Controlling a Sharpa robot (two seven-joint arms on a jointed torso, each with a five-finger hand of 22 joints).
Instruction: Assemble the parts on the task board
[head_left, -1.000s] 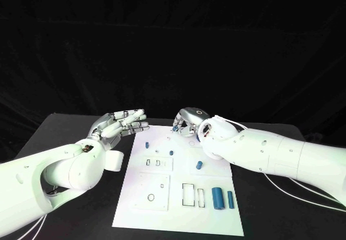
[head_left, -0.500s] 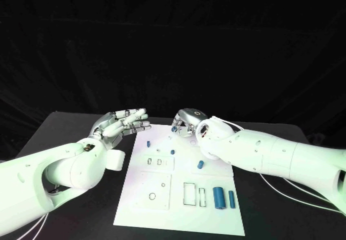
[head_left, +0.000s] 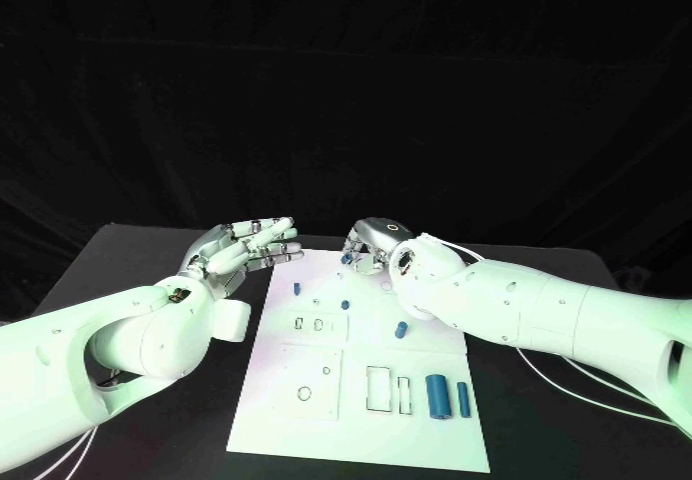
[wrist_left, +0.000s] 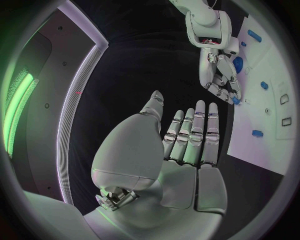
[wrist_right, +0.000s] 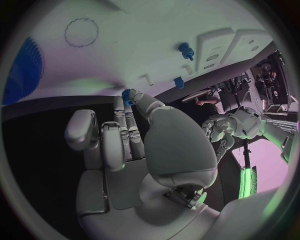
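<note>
The white task board (head_left: 433, 440) lies in the middle of the black table. Over its far edge my right hand (head_left: 375, 243) pinches a small blue toothed part (wrist_right: 129, 95) between thumb and fingertip; that part (wrist_left: 235, 100) also shows at the fingertips in the left wrist view. My left hand (head_left: 245, 247) hovers beside the board's far left corner, fingers stretched out and apart, holding nothing. Loose blue parts lie on the board: two small pegs (head_left: 296, 289) (head_left: 346, 301), a short piece (head_left: 400, 328) and two longer cylinders (head_left: 436, 395) (head_left: 463, 399).
Rectangular and round slots (head_left: 315, 325) are cut into the board's left and middle. A large blue gear (wrist_right: 25, 70) sits on the board near my right hand. Black table surface (head_left: 130, 270) surrounds the board.
My right arm has edged slightly to the left with the small blue part still pinched. The left hand has stayed where it was.
</note>
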